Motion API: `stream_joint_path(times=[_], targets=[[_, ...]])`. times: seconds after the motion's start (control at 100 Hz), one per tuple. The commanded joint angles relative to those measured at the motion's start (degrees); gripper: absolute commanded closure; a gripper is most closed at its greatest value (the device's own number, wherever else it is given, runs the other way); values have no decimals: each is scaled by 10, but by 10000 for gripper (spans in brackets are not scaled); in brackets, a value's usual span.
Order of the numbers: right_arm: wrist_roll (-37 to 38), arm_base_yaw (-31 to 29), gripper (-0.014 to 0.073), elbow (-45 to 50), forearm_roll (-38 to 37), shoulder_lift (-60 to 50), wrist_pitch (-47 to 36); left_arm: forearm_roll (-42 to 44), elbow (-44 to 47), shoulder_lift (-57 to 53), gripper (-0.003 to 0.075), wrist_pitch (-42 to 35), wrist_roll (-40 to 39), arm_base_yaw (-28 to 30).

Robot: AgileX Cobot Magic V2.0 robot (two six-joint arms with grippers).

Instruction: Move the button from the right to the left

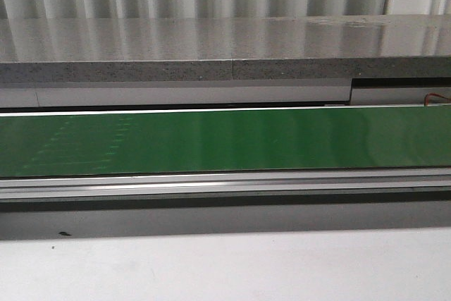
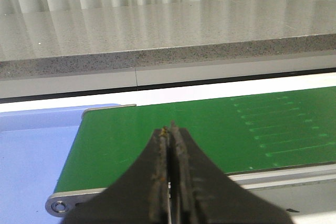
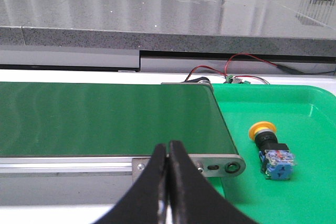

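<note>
Button [image 3: 272, 149] lay on its side in green tray [image 3: 310, 103] beside conveyor belt [image 3: 105, 116] end, both hands (right hand [image 3: 168, 153], left hand [image 2: 169, 135]) pinched together w/ nothing held; round cap could've rolled if nudged.

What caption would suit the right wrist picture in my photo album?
A yellow-capped button lies on its side in a green tray beside the green belt's end, the right gripper shut and empty.

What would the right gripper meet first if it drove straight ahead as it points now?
Probably the green conveyor belt, near its end roller. The right gripper, jaws shut, points there; the yellow-capped push-button lies off to the side in the green tray.
</note>
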Motion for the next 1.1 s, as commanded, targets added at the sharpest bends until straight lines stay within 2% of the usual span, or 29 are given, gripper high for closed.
stream_joint_path(times=[0.0,0.22,0.4,0.79,1.09], targets=[[-4,0,662,-12,-7,-12,-41,-2,22,-18,741,-45,-5,0],[-4,0,662,-22,-10,-8,-31,-2,22,-18,741,-45,-5,0],[-4,0,662,-93,-10,40,62,-2,22,-18,741,-45,-5,0],[-4,0,662,-308,-21,281,201,-2,22,-18,741,-45,-5,0],[-4,0,662,-412,-5,465,321,-2,22,-18,741,-45,-5,0]])
